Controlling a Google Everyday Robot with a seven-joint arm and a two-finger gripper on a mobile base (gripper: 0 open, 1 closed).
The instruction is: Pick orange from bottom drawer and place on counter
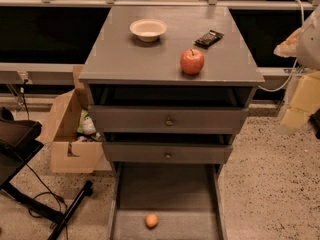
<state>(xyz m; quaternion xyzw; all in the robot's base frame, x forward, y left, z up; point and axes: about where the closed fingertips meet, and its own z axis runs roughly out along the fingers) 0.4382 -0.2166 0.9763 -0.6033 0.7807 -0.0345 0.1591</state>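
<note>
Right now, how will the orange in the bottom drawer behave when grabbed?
Round and smooth, the orange would likely roll across the flat bottom drawer if nudged. It looks small, so probably light. The gripper hangs far off at the right edge.
</note>
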